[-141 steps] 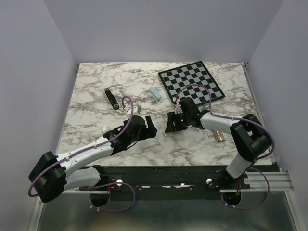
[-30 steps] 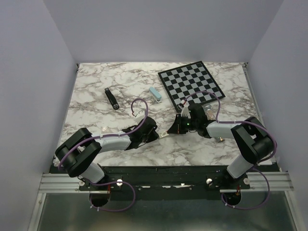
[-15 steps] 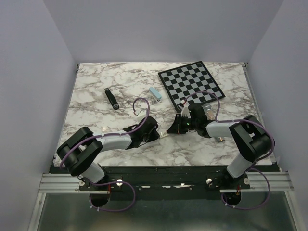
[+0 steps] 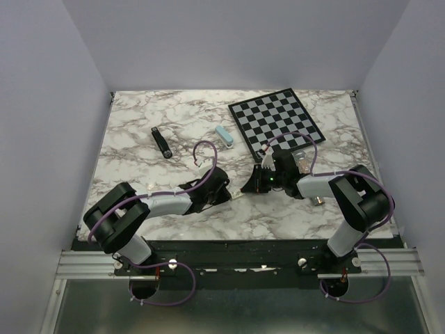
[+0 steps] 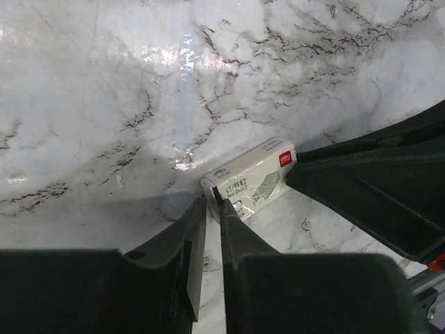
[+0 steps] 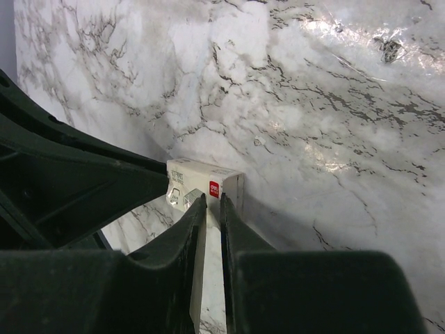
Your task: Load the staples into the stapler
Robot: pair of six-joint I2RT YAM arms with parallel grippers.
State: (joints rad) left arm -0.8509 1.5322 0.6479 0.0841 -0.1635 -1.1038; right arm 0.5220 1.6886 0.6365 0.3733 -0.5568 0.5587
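Note:
The stapler [image 4: 161, 143] lies small and light blue on the marble at the back middle, clear of both arms. No staples show. Mid-table, a small cream staple box [image 4: 237, 195] lies between the two grippers. My left gripper [image 5: 212, 202] has its jaws nearly together, with the box's [image 5: 250, 182] near end pinched between the tips. From the opposite side, my right gripper [image 6: 213, 202] has a narrow gap, its tips against the red-logo end of the box [image 6: 198, 184]. Whether it grips there is unclear.
A checkered board [image 4: 275, 117] lies at the back right. In front of its left corner sits the small light-blue stapler [image 4: 223, 134]. A short tube [image 4: 318, 200] lies beside the right arm. Each wrist view shows the other gripper's black fingers [image 5: 375, 188] close by.
Since the earliest frame the left gripper has come down and met the right one at the box. In the last second the left arm has crept slightly right; the right gripper has stayed put.

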